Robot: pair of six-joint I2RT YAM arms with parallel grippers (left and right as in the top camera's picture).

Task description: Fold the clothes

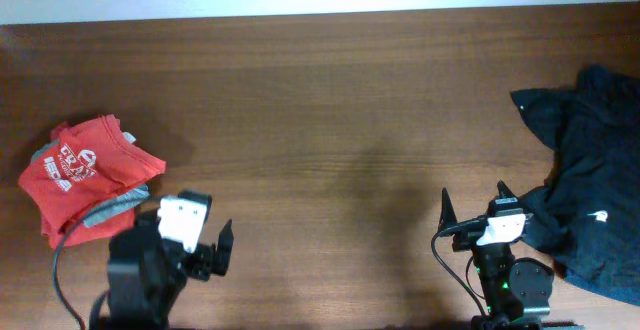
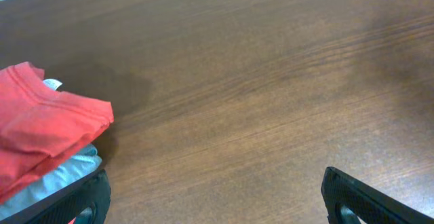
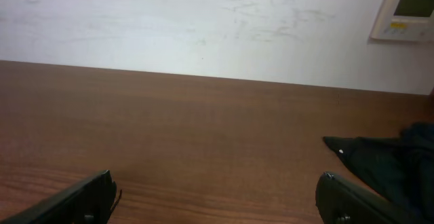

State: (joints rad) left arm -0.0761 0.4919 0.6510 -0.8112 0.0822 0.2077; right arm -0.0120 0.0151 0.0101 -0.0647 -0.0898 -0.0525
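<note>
- Where my left gripper (image 2: 217, 209) sits over the wooden table (image 1: 330, 100), its jaws stand wide apart with nothing between them.
- Red-orange T-shirt (image 1: 85, 170): folded, white lettering up, lying just left of and slightly ahead of my left gripper. In the left wrist view its folded edge reaches toward my left finger (image 2: 78, 202) without entering the gap.
- Grey garment (image 1: 118, 210): under the T-shirt, with its edge showing on the side nearest my left gripper. I cannot tell whether it touches the finger.
- Right gripper (image 1: 473, 198): jaws likewise spread wide and empty, with bare tabletop between the fingertips.
- Dark navy garment (image 1: 590, 190): unfolded and crumpled, lying just to the right of my right gripper. In the right wrist view one pointed corner of it lies ahead of my right finger (image 3: 352, 200).
- Both piles lie outside my two grippers, well apart from each other.
</note>
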